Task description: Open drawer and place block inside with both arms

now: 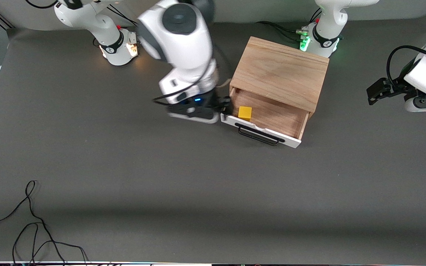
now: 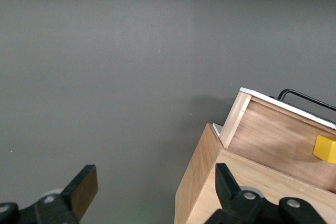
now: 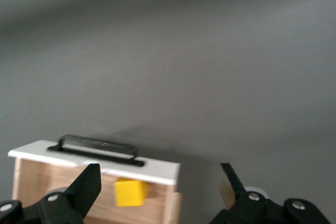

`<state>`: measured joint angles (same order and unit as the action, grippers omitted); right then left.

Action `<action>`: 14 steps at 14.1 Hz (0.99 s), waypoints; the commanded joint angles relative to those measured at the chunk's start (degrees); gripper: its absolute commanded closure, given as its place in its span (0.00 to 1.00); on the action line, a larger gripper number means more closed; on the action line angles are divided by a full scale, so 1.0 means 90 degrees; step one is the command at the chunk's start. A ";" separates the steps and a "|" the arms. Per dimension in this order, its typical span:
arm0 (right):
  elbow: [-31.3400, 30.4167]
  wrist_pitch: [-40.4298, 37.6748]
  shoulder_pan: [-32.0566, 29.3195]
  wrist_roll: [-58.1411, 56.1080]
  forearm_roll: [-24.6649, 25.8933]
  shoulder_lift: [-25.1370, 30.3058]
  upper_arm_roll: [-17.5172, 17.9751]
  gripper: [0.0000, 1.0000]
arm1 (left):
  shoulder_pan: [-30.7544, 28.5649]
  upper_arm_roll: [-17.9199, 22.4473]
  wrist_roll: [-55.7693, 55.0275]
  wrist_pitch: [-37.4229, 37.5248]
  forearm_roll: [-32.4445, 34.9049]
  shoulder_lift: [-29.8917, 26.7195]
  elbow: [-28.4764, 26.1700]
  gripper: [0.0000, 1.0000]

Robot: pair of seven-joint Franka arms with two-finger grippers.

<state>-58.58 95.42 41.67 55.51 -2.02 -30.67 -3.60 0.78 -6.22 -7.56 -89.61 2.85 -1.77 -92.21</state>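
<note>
Inside the open drawer (image 1: 272,118), the block (image 1: 245,113) sits partly hidden.

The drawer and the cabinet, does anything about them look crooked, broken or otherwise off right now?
Nothing looks damaged. The cabinet sits at an angle to the table edges, and its drawer is pulled out with the block resting inside, tucked in the corner toward the right arm's end.

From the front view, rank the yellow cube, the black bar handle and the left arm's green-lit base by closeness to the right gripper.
1. Small yellow cube: in the open drawer, at the corner beside the right gripper.
2. Long black bar handle: on the white drawer front, nearer the front camera than the cube.
3. Left arm's green-lit base: at the table's edge, past the light-wood cabinet.
</note>
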 commanded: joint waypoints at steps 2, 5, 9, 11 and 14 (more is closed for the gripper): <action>-0.0686 -0.0504 -0.1043 -0.1096 -0.0243 0.0915 0.0039 0.00 | -0.0028 -0.0022 0.0059 0.0162 0.0054 0.0060 0.0168 0.00; -0.1477 -0.0524 -0.2398 -0.2753 -0.0828 0.1658 0.0048 0.00 | 0.0002 -0.0031 0.0010 0.0103 0.0045 0.0070 0.0168 0.00; -0.2589 -0.0534 -0.3885 -0.4709 -0.1016 0.2595 0.0127 0.00 | 0.0060 -0.0051 0.0000 0.0065 0.0045 0.0060 0.0168 0.00; -0.3107 -0.0534 -0.4179 -0.5034 -0.0831 0.3025 0.0127 0.00 | 0.0099 -0.0080 0.0000 -0.0062 0.0016 0.0118 0.0216 0.00; -0.4132 -0.0407 -0.4725 -0.5074 -0.0119 0.3786 0.0632 0.00 | 0.0080 -0.0080 0.0020 -0.0093 0.0006 0.0158 0.0236 0.00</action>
<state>-86.40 89.66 2.13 10.74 -6.31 -3.63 -2.12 1.20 -7.13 -7.57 -90.74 2.82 -1.20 -91.61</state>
